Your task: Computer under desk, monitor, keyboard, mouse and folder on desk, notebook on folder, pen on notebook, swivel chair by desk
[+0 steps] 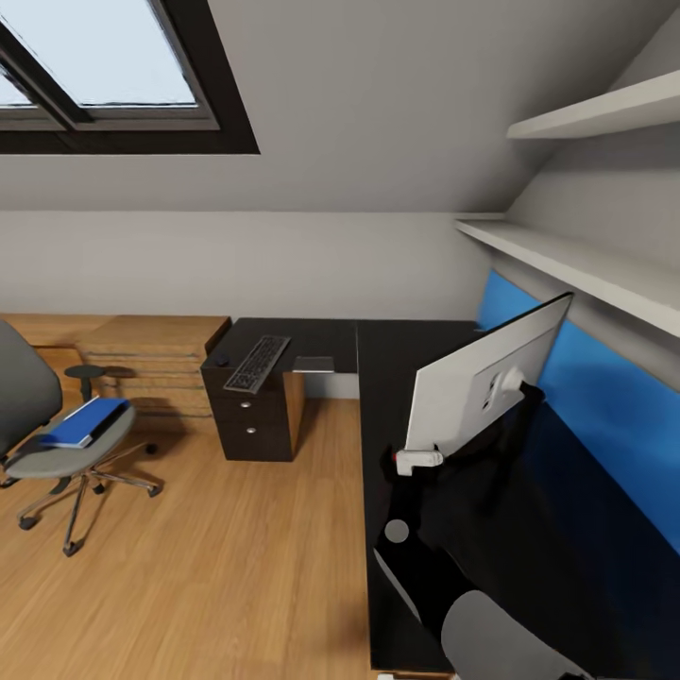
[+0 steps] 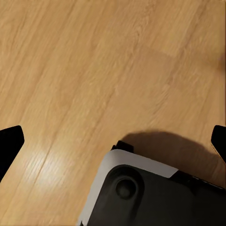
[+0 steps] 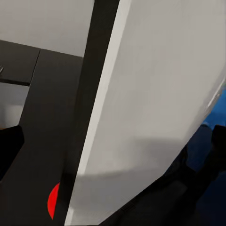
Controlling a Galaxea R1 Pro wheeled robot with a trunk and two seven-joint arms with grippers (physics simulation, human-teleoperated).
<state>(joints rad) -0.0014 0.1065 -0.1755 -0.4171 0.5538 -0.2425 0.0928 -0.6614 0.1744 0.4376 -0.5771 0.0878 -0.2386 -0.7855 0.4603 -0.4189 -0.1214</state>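
On the black tabletop (image 1: 378,397), near its wall side, the monitor (image 1: 472,387) stands with pale back toward the head camera, its face turned away from the blue wall panel. Right arm is at the monitor's back and lower edge; the claw itself is hidden by dark arm parts, so whether it grips the panel I cannot tell. Right wrist view: pale back fills close range, black bezel edge, a red spot low down.

Left claw (image 2: 113,136): tips set wide apart, nothing between them, hanging over the wooden floor (image 2: 70,70).

Handling, by judgement: monitor broad, stiff, top-heavy on its stand, screen face fragile. Best taken by the bottom edge or the stand, and turned slowly.

Keyboard (image 1: 257,363) lies on the far wing. Folder (image 1: 85,421) lies on the swivel chair (image 1: 57,444), well apart from the tabletop.
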